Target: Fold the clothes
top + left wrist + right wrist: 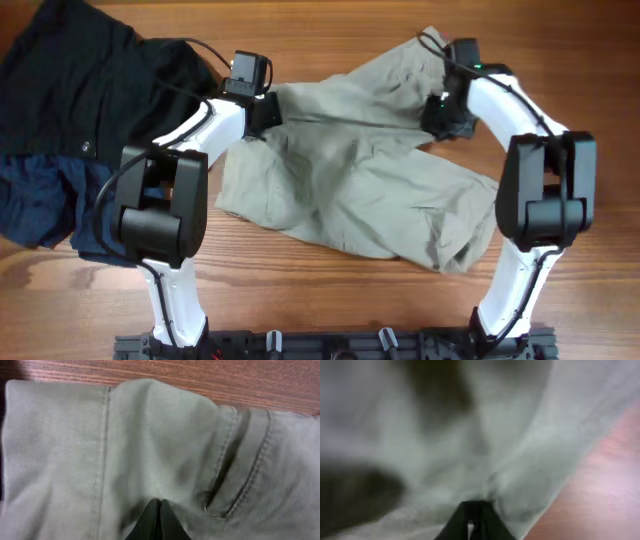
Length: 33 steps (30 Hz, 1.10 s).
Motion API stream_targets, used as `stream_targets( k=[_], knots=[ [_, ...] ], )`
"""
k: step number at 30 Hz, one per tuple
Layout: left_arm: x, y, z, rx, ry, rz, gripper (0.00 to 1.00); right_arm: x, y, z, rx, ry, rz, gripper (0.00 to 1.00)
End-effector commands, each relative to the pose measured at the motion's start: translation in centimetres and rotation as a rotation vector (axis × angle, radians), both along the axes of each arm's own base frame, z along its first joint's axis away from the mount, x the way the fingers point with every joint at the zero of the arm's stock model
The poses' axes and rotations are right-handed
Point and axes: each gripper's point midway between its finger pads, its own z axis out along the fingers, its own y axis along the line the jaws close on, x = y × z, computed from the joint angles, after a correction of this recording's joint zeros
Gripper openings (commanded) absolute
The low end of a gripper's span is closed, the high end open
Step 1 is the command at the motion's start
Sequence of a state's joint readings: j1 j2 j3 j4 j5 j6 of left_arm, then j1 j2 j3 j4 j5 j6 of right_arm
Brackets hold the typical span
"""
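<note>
The pale khaki-grey clothes point(350, 170) lie wrinkled across the middle of the wooden table. My left gripper point(268, 112) is shut on the garment's upper left edge; in the left wrist view the closed fingertips point(160, 502) pinch the cloth point(150, 435) beside a stitched seam and a pocket opening point(235, 485). My right gripper point(445, 112) is shut on the upper right part of the garment; in the right wrist view the fingers point(479, 505) grip a bunch of blurred cloth point(510, 445). The inner label is hidden.
A black garment point(90, 80) lies at the far left, with a navy blue garment point(40, 200) below it. Bare wooden table point(320, 290) shows in front of the khaki garment, and a black rail point(330, 345) runs along the near edge.
</note>
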<state>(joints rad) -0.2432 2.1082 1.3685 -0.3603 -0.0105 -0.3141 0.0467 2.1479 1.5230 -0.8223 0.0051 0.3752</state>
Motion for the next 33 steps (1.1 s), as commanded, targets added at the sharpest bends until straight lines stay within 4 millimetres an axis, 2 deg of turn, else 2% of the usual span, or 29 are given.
stream_targets(
  k=[1,4,6,7,9,11,12,13,15,17,20,23,29,33],
  knots=[
    [-2.7,0.9,-3.2,0.041,0.116,0.017,0.04,-3.6,-6.3,-2.5,-0.118,0.141,-0.156,0.13],
    [-2.9,1.3,-3.3,0.043,0.126,0.023,0.04,-3.6,-7.7,-1.9,-0.038,0.137,-0.196,0.14],
    [-3.0,1.3,-3.3,0.043,0.128,0.024,0.04,-1.5,-7.3,0.7,0.030,0.063,-0.135,0.14],
    [-3.0,1.3,-3.3,0.041,0.129,0.028,0.04,0.8,-6.9,4.7,0.054,-0.035,-0.086,0.14],
    [-3.0,1.3,-3.4,0.035,0.133,0.045,0.04,3.2,-5.9,9.5,0.103,-0.162,-0.014,0.17],
    [-2.9,1.3,-3.3,0.031,0.126,0.049,0.04,6.2,-5.2,15.5,0.108,-0.340,0.070,0.26],
    [-2.8,1.3,-3.3,0.029,0.122,0.052,0.04,7.5,-5.3,17.4,0.088,-0.415,0.099,0.33],
    [-2.7,1.2,-3.2,0.028,0.119,0.052,0.04,8.0,-5.3,17.9,0.083,-0.441,0.104,0.40],
    [-2.7,1.3,-3.2,0.029,0.120,0.052,0.04,8.6,-5.7,17.3,0.093,-0.448,0.078,0.48],
    [-2.8,1.3,-3.3,0.029,0.123,0.052,0.04,8.6,-6.5,15.2,0.157,-0.399,-0.004,0.55],
    [-2.9,1.3,-3.3,0.030,0.127,0.052,0.04,8.0,-8.4,12.7,0.268,-0.353,-0.025,0.56],
    [-2.4,1.2,-3.1,0.025,0.106,0.052,0.04,7.0,-10.4,10.5,0.305,-0.308,-0.063,0.57],
    [-0.1,1.0,-2.1,0.019,0.003,0.063,0.04,5.8,-10.2,8.1,0.315,-0.262,-0.051,0.56],
    [0.2,1.1,-1.9,0.024,-0.013,0.067,0.04,4.6,-9.7,4.8,0.330,-0.235,-0.056,0.55]
  ],
)
